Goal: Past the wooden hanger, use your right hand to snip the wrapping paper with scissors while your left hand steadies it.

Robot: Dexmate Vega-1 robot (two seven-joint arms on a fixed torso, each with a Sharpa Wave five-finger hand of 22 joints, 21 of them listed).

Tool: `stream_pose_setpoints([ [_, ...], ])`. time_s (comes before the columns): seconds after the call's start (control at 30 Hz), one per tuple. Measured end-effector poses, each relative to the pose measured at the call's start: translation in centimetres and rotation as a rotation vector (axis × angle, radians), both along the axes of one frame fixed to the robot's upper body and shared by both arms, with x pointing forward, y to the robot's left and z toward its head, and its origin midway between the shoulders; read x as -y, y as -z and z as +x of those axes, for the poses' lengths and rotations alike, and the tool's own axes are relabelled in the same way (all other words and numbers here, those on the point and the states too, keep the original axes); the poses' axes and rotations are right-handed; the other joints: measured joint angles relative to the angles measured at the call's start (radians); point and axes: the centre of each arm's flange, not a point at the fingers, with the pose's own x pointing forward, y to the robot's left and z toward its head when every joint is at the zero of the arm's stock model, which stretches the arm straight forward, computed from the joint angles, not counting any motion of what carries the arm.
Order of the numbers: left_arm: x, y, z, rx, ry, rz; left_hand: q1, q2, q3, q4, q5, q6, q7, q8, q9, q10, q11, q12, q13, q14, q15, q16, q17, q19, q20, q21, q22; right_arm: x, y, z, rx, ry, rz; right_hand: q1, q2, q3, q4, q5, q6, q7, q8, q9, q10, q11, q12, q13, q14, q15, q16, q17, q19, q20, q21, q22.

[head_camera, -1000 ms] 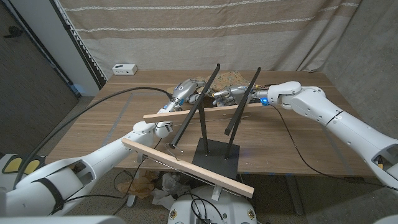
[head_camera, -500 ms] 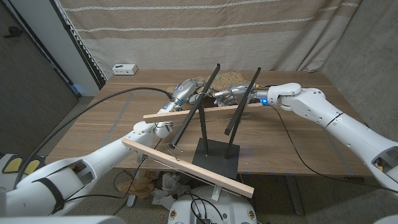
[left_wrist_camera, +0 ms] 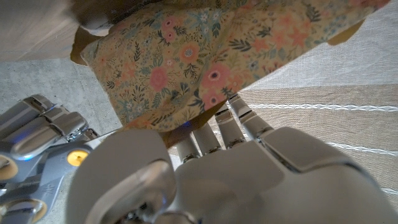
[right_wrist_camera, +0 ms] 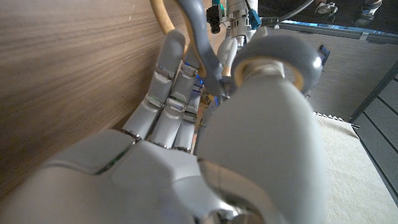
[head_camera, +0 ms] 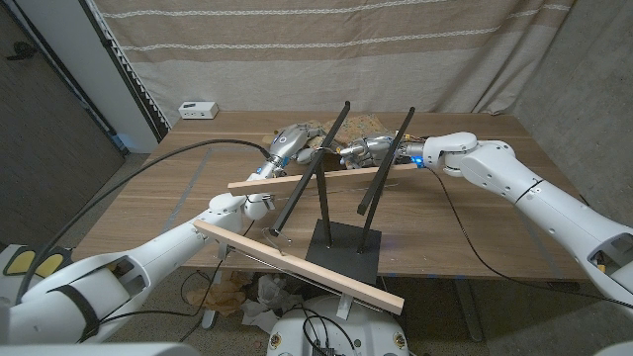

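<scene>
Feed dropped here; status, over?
Left hand holds floral wrapping paper. Right hand grips grey-handled scissors. Wooden hanger stands in front.

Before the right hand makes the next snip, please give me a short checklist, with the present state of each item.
1. Left hand is at the wrapping paper: ok, its fingers reach up to the floral sheet.
2. Right hand holds the scissors: ok, a grey handle loop lies against its fingers.
3. Blades are lined up on the paper: cannot tell, the blades are hidden.
4. Both hands work past the wooden hanger: ok in the head view.
5. Left hand's fingers are away from the cutting line: cannot tell.
</scene>
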Motion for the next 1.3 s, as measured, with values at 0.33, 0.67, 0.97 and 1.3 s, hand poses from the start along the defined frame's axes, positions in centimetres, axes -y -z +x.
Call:
stream_pose_setpoints([
  [0.33,-0.2,-0.3,0.2,0.016,-0.003,-0.017,0.000,0.000,0.004,0.004,0.000,0.000,0.000,-0.002,-0.007,0.004,-0.004,0.000,0.003,-0.003,-0.003,0.000,0.000,0.000,0.000,0.000,0.000,-0.2,0.1,-0.1,-0.007,0.003,0.017,0.003,-0.003,0.000,0.000,-0.015,-0.035,0.012,-0.013,-0.021,-0.014,-0.014,0.012,0.000,0.011,0.011,0.015,0.000,0.009,-0.002,0.056,0.000],
  [0.67,0.0,-0.5,0.2,0.025,0.000,-0.023,0.000,0.000,0.004,0.004,-0.007,0.000,0.000,-0.006,-0.012,0.012,0.001,0.011,0.007,-0.003,-0.003,0.000,0.000,0.000,0.000,0.000,0.000,0.0,0.2,-0.5,-0.015,0.018,0.018,0.031,-0.025,0.037,-0.012,-0.063,0.000,0.049,0.000,-0.004,0.028,0.028,0.040,0.000,0.011,0.011,0.085,0.000,-0.017,0.005,0.129,0.007],
  [0.97,-0.3,-0.6,0.2,0.031,-0.014,-0.024,0.000,0.000,0.007,0.001,-0.007,0.000,0.000,-0.012,-0.025,0.016,-0.002,0.018,0.014,-0.003,-0.003,0.000,0.000,0.000,0.000,0.000,0.000,0.6,0.4,-0.9,-0.016,0.042,0.027,0.109,0.017,0.059,-0.013,-0.063,0.030,0.047,0.008,0.001,0.037,0.036,0.076,0.000,0.009,-0.003,0.190,0.000,-0.045,0.012,0.188,0.009],
  [1.3,-0.5,-0.5,-0.1,0.036,-0.013,-0.020,0.000,0.000,0.010,0.004,-0.015,0.000,0.000,-0.019,-0.035,0.016,-0.002,0.020,0.016,-0.003,-0.003,0.000,0.000,0.000,0.000,0.000,0.000,0.8,0.7,-1.4,-0.025,0.056,0.055,0.109,0.017,0.072,-0.009,-0.049,0.035,0.053,0.008,0.001,0.034,0.034,0.080,0.000,0.002,-0.009,0.205,0.000,-0.069,0.022,0.247,0.006],
])
